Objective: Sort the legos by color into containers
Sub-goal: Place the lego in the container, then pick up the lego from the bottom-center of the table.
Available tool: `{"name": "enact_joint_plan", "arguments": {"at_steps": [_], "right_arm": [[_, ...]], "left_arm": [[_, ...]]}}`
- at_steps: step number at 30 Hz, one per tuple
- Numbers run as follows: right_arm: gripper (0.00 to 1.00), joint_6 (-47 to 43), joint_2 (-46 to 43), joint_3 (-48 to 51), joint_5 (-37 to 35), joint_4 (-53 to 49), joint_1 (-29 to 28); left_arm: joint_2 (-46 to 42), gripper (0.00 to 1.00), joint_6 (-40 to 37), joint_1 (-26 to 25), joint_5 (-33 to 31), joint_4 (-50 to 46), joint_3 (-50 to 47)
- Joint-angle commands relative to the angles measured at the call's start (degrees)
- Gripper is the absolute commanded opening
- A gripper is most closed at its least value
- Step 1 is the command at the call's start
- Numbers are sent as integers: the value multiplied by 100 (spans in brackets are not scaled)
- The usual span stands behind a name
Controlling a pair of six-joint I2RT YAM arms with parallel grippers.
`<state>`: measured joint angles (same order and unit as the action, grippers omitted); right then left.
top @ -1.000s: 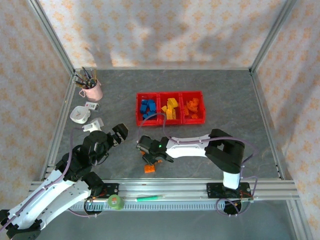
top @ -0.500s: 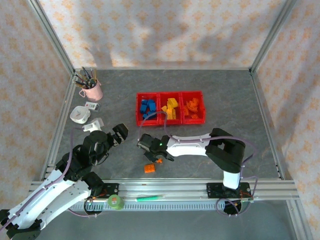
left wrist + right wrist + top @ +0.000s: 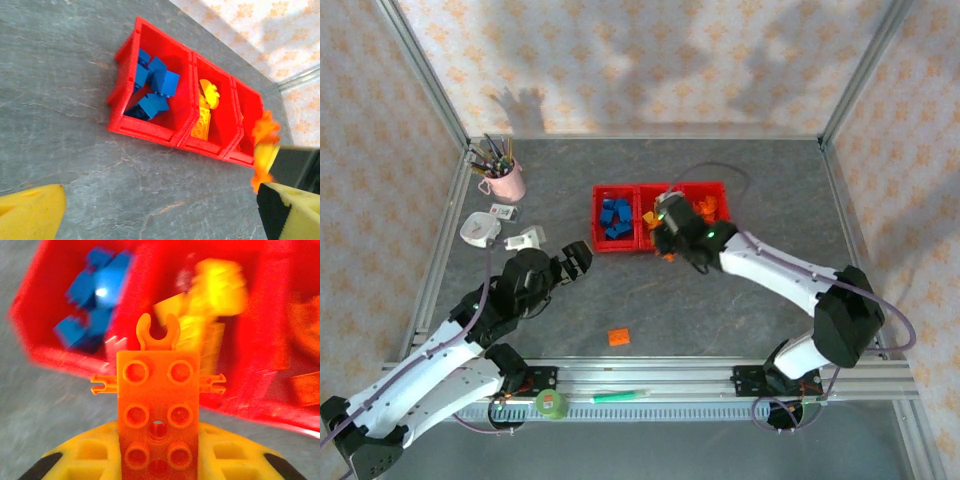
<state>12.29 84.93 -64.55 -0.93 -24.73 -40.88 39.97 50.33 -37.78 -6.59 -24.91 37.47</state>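
From above, my right gripper [image 3: 666, 246] hangs at the near edge of the containers [image 3: 596, 215], by the middle one, and it is closed on an orange lego [image 3: 669, 258]. One loose orange lego [image 3: 618, 337] lies on the table [image 3: 750, 320], well apart from the bins, nearer to my bases. My left gripper [image 3: 578, 257] is at the left of the containers, above the table. In the left wrist view my left jaws stand wide apart and hold nothing. There I see blue legos [image 3: 152, 87] in the left bin and yellow legos [image 3: 204, 117] in the middle one. In the right wrist view my right jaws clamp the orange lego, a flat plate with studs, in front of the middle bin; the bins behind it are blurred.
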Motion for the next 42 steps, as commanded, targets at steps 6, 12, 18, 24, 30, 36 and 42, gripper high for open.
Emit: {"name": "enact_joint_plan", "arguments": {"at_steps": [6,12,18,24,30,36,42], "right_arm": [[27,41,563,-731,-499,-313,1320],[27,-151,1557,-1353,-656,-181,1801],[36,-240,2104,-1817,-455,-146,1882],[51,-253,1923,-1849,-254,-199,1845],[55,-112,1362,-1462,-215,-261,1481],[60,128,790,-919,-249,-363,854],[66,238,399,-413,-139,-321,-47]], "left_arm": [[729,99,-513,-28,451,1025,294],[1215,99,-594,-28,640,1431,399],[1474,99,-612,-25,681,1545,443],[1488,99,-620,-28,694,1585,478],[1327,99,-586,-28,659,1497,465],[963,99,-568,-25,522,1131,419],[457,99,-455,-28,285,600,309]]}}
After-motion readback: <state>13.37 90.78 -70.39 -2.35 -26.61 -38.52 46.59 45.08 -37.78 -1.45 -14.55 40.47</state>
